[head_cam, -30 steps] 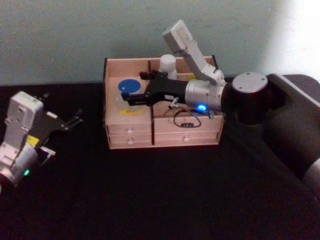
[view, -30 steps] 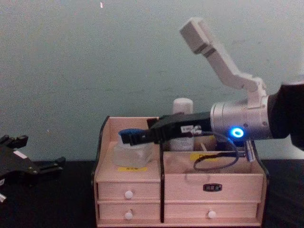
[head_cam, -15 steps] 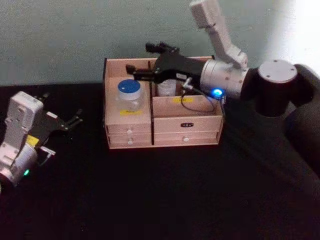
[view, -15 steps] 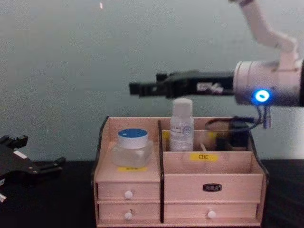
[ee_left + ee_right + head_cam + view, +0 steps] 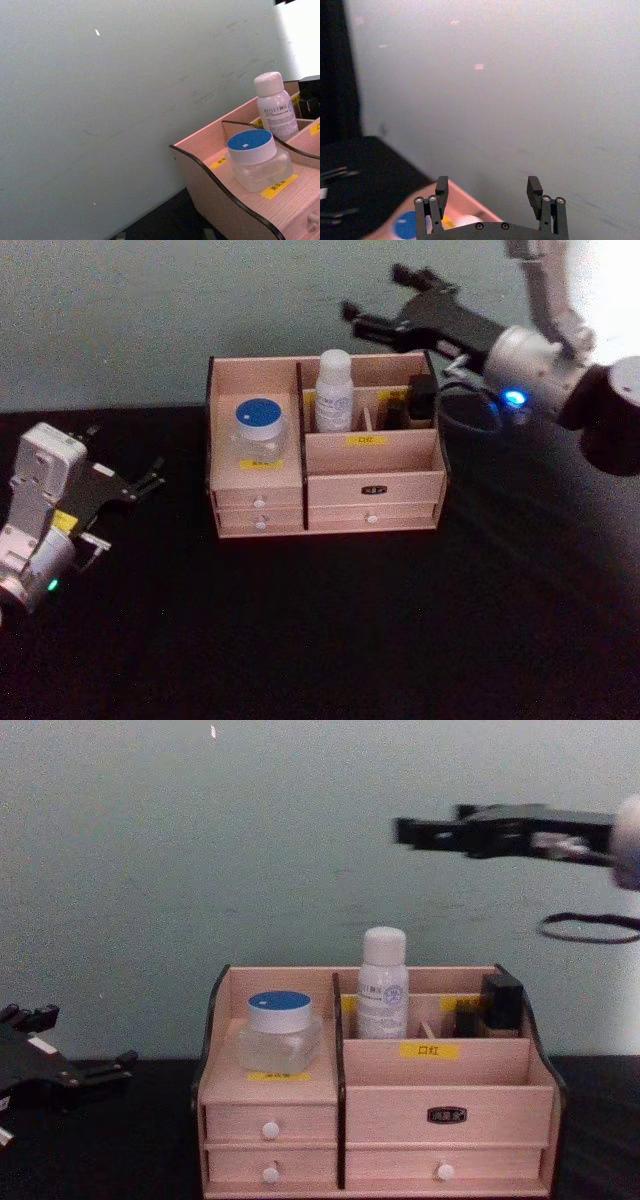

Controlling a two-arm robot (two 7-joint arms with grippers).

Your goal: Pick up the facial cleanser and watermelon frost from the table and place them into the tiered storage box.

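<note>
Since a second ago, your right gripper (image 5: 375, 320) has lifted off the tiered storage box (image 5: 325, 490), jaws apart, empty. Blue-lidded jar (image 5: 259, 426): left compartment. White bottle (image 5: 333, 390): rear compartment, upright. Left gripper (image 5: 135, 483): parked over the worktop (image 5: 330, 630), jaws apart.

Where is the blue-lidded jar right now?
The blue-lidded jar sits in the left compartment of the tiered storage box, left of the white bottle.
</note>
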